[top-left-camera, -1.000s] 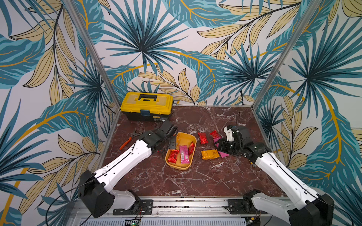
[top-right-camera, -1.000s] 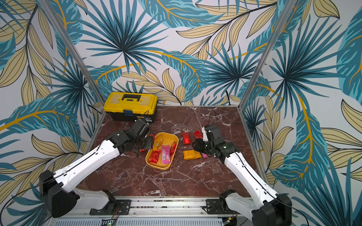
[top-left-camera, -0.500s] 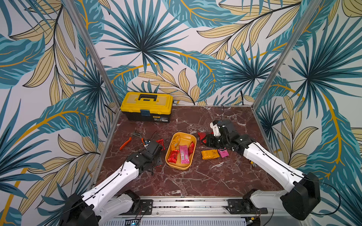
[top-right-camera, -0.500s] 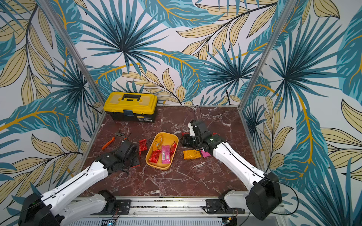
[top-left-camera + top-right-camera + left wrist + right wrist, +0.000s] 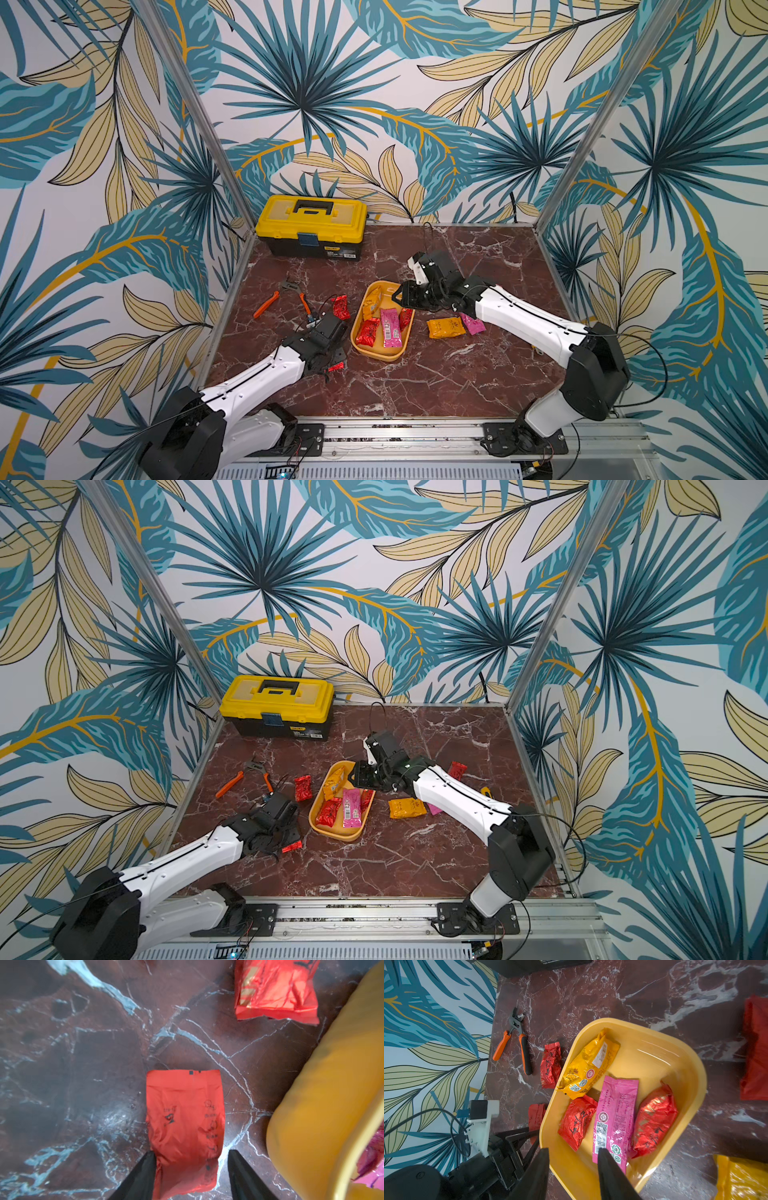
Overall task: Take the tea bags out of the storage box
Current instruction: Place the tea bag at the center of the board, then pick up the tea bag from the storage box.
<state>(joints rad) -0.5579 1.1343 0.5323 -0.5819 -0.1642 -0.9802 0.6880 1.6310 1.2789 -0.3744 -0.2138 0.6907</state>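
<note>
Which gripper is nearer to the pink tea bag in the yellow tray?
Right. The right gripper hangs over the tray, by the pink tea bag; the left gripper straddles a red tea bag outside it.

The left arm has drawn back from the far end of the shallow yellow-orange plastic storage box (image 5: 379, 357) to the table (image 5: 415, 386) near its left side. The left end effector (image 5: 191, 1151) now sits low, with a small red foil tea bag (image 5: 185, 1122) between its parted fingers. A second red foil sachet (image 5: 340, 306) (mostly covered by that arm a second ago) lies in plain sight. The right end effector (image 5: 573, 1149) has swung across to the box's far rim.
</note>
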